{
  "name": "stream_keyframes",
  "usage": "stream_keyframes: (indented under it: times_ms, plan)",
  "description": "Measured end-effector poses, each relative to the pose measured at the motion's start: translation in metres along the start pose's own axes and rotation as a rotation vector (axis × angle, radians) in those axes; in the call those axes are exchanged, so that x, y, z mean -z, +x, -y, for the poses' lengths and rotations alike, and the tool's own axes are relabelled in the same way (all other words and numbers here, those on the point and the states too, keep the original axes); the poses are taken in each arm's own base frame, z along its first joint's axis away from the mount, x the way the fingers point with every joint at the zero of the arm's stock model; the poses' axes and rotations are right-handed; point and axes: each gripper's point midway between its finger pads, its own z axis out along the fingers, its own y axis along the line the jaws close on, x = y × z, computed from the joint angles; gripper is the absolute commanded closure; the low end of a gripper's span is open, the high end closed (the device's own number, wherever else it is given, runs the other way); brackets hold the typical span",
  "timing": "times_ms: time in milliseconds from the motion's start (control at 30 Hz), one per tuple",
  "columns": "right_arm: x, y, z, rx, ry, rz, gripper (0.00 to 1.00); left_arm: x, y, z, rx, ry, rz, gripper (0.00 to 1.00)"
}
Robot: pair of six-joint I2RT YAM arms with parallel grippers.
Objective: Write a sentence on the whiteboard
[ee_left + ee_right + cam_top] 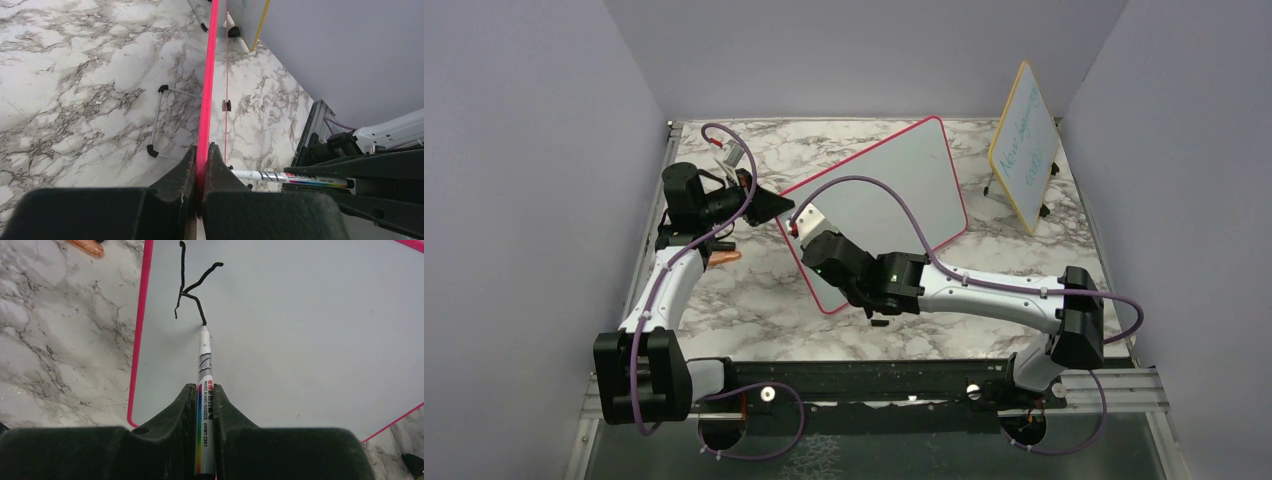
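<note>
The whiteboard (894,185) with the pink-red frame stands tilted at the table's middle. My left gripper (776,207) is shut on its left frame edge (206,100), with the jaws pinching the pink rim in the left wrist view (202,151). My right gripper (809,238) is shut on a silver whiteboard marker (205,375) in front of the board's upper left. The marker tip touches the white surface (300,340). The only black writing of the sentence is a K-shaped stroke (186,290) just above the tip. The marker also shows in the left wrist view (290,177).
A smaller yellow-framed board (1024,150) with teal writing stands at the back right. An orange object (722,257) lies on the marble table (764,310) left of the whiteboard, and shows in the right wrist view (86,246). The board's wire stand (157,120) rests behind it.
</note>
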Motion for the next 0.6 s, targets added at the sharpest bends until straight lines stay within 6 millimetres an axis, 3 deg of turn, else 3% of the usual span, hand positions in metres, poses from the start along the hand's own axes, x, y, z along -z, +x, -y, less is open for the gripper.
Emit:
stream_keyframes:
  times_ms: [333, 600]
  plan:
    - [0.009, 0.007, 0.007, -0.012, -0.012, 0.033, 0.99, 0.0, -0.001, 0.001, -0.001, 0.003, 0.0, 1.0]
    - [0.025, -0.015, 0.025, -0.083, -0.024, 0.142, 1.0, 0.0, -0.001, 0.001, -0.001, 0.004, 0.0, 1.0]
